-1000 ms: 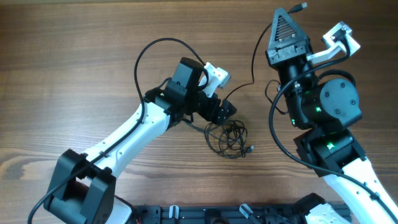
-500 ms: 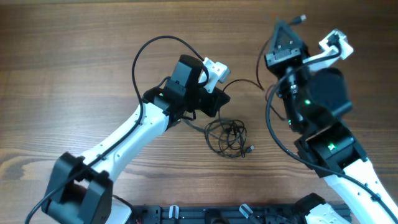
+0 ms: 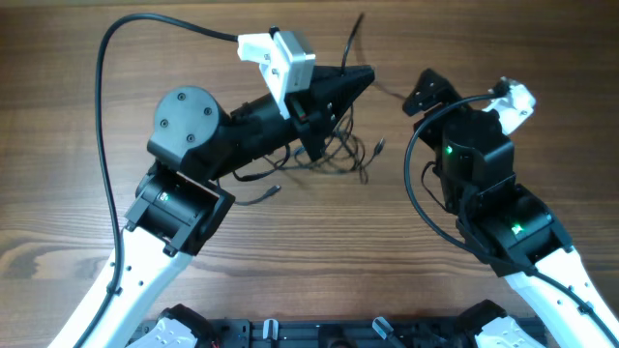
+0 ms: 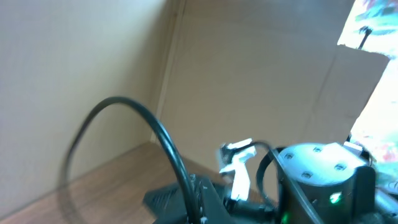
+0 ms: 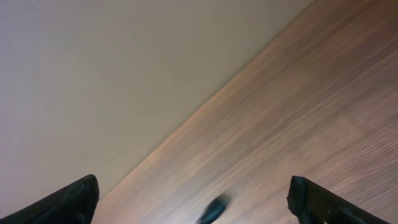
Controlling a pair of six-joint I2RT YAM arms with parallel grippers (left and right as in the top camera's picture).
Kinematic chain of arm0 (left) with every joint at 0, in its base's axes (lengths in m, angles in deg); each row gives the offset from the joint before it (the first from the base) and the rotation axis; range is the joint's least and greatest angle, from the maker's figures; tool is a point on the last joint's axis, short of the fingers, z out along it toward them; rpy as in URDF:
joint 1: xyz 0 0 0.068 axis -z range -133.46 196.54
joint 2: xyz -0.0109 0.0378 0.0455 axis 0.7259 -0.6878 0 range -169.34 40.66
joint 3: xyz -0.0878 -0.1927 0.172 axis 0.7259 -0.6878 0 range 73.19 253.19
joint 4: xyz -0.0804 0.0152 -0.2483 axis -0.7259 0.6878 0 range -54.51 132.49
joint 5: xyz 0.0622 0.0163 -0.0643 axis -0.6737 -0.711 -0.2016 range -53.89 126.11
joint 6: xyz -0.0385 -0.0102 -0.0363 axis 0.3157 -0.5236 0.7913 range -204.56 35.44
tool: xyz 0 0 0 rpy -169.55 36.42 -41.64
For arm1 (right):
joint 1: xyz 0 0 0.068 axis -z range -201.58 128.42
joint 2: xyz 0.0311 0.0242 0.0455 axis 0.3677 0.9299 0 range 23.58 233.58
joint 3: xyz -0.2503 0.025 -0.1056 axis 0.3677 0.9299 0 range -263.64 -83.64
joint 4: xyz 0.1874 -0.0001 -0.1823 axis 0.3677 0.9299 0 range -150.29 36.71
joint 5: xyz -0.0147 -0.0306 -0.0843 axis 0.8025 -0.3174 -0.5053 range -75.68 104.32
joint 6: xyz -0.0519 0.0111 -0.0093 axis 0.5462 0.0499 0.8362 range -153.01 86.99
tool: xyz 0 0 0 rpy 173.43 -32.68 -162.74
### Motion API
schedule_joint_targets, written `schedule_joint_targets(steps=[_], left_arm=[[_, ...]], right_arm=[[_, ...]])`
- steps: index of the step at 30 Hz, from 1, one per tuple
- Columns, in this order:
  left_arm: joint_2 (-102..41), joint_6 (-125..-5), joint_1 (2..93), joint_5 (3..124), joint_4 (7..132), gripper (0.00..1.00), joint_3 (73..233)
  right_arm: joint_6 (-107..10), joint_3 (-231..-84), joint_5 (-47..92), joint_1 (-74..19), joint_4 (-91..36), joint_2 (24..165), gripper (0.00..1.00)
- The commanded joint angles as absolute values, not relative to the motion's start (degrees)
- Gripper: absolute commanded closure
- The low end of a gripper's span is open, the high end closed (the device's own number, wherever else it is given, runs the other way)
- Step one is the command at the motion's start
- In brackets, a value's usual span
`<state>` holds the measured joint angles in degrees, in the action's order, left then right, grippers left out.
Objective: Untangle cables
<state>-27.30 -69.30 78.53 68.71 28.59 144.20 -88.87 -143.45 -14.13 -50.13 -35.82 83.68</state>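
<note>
At the far left, the left arm [image 3: 184,164] reared up from the near edge of the wooden worktop [image 3: 68,87]. Its thick black supply cable [image 3: 145,16] arched high over it. A white camera mount [image 3: 279,56] sat on top of the wrist. Just beyond it the left end effector [image 3: 360,77] pointed to the right, its fingers pressed together into one narrow point.

The cables [image 3: 331,158] formed a loose black tangle under and just beside that end effector, near the middle of the worktop. Strands ran up into the closed fingers, so it appeared to have hold of them, though the exact pinch point was hidden. One thin cord [image 3: 354,34] climbed from the fingers toward the far edge of the overhead view. A loose end with a small plug [image 3: 274,190] trailed off to the near left of the tangle, and a second plug [image 3: 379,147] lay at its right side.

The left wrist view showed a black cord arching up from the fingers.

Further right, the right end effector [image 3: 426,92] stood near the left one's tip but apart from it. In its own wrist view the fingers [image 5: 68,202] sat at opposite lower corners, spread wide, with nothing gripped. Between them a small dark object [image 5: 213,210] showed against the worktop, too blurred to identify. The right arm [image 3: 503,232], with green lights glowing, ran down to the near right corner.
</note>
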Motion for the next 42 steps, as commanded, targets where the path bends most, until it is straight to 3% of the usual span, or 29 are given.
schedule_joint_targets(steps=[1,6,9,13,16,23,27,29,31,35,38,42], left_arm=[[-27.1,-65.6,78.5,67.6,24.8,0.96,145.3],[-27.3,-62.6,78.5,55.9,26.9,0.96,145.3],[-28.0,-61.4,78.5,54.0,26.4,0.96,145.3],[-28.0,-61.3,78.5,50.8,25.4,0.96,145.3],[-28.0,-59.5,78.5,50.8,21.2,0.96,145.3],[-27.9,-55.3,78.5,51.1,21.5,0.96,145.3],[-27.9,-53.5,78.5,51.0,21.2,0.96,145.3],[-27.9,-53.4,78.5,51.0,21.2,0.96,145.3],[-27.9,-53.4,78.5,51.0,21.4,0.96,145.3],[-27.9,-53.4,78.5,51.0,21.4,0.96,145.3],[-27.9,-53.4,78.5,50.9,21.1,0.96,145.3],[-27.9,-53.4,78.5,50.6,21.1,0.96,145.3]], right_arm=[[-88.5,-143.5,-4.0,-50.0,-35.3,83.4,0.0],[-71.1,-143.5,5.2,-50.0,-34.4,83.4,0.0],[-57.4,-143.5,24.1,-50.0,-32.5,83.9,0.0],[-54.8,-143.3,35.9,-50.0,-22.4,87.8,0.01],[-54.0,-142.4,35.9,-50.0,-19.5,94.0,0.0],[-48.1,-142.4,32.2,-50.0,-31.7,99.9,0.02],[-40.1,-142.4,30.3,-50.0,-31.5,100.3,0.22],[-40.1,-142.4,27.8,-50.0,-31.6,100.6,0.21],[-40.0,-142.4,23.7,-50.0,-31.8,100.7,0.1],[-33.6,-142.4,26.6,-50.0,-32.0,100.8,0.08],[-33.2,-142.4,30.2,-50.0,-27.3,101.3,0.15],[-33.7,-142.4,31.1,-50.0,-25.6,103.4,0.33]])
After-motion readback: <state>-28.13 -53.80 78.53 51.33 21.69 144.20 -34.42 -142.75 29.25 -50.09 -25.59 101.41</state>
